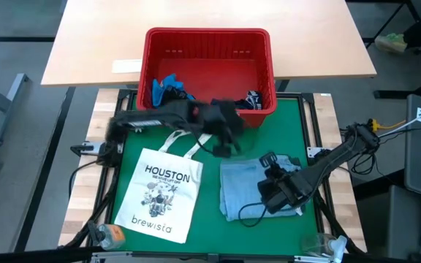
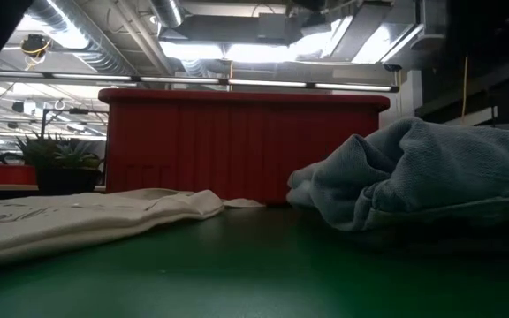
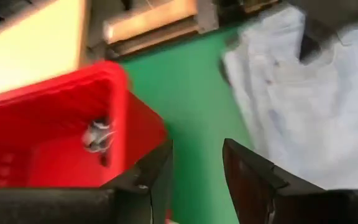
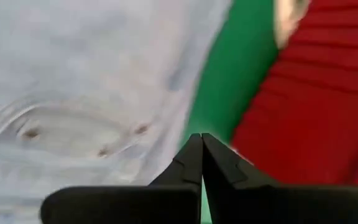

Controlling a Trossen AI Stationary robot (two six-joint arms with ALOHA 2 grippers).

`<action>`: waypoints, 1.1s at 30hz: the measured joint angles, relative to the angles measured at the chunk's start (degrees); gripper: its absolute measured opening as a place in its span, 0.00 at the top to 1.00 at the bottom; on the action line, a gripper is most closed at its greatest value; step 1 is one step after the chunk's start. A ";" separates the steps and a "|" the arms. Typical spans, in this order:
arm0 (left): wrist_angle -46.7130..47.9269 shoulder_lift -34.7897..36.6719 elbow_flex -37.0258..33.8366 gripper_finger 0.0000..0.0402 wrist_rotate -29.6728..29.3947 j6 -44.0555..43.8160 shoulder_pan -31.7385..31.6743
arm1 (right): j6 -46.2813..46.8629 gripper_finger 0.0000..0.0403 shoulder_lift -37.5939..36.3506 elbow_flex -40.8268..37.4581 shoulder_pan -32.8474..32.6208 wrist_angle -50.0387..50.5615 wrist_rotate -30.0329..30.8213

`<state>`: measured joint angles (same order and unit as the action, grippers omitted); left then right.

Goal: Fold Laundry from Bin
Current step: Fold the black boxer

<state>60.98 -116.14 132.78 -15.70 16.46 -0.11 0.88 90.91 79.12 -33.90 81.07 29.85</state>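
Note:
The red bin (image 1: 207, 38) stands at the far edge of the green mat (image 1: 218, 219). A bright blue garment (image 1: 168, 88) lies in its left part and a dark one (image 1: 253, 99) at its right. A light blue pair of denim jeans (image 1: 251, 191) lies crumpled on the mat (image 2: 431, 177). My left gripper (image 3: 197, 174) hangs open and empty above the mat, just in front of the bin (image 1: 227, 139). My right gripper (image 4: 201, 148) is shut and empty, raised over the denim jeans (image 1: 270, 196).
A white "HOUSTON brewista" tote bag (image 1: 159, 193) lies flat on the mat's left half, its handles toward the bin. A small orange thing (image 1: 112, 235) sits at the near left corner. A wooden table (image 1: 86, 44) lies beyond the bin.

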 joint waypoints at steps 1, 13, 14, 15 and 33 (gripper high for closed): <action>-0.01 1.81 -1.34 0.66 0.01 1.39 -0.97 | -0.64 0.99 0.00 1.39 0.84 0.01 1.07; 4.51 15.81 -2.13 0.66 0.10 2.31 -18.78 | -26.05 0.99 -0.04 5.78 19.57 -4.58 6.31; 4.42 16.10 -2.13 0.66 0.09 2.30 -20.14 | -28.21 0.99 -0.07 5.78 21.49 -5.56 5.66; 4.47 16.29 -2.13 0.66 0.06 2.30 -21.54 | -30.00 0.99 -0.07 5.78 23.38 -6.36 5.11; -1.47 16.13 -2.17 0.66 -0.28 4.98 -30.63 | -41.46 0.99 -0.07 8.23 46.38 -25.52 -9.98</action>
<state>59.51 -100.01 130.61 -15.99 21.44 -30.74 -40.58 90.85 87.35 12.47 55.55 19.87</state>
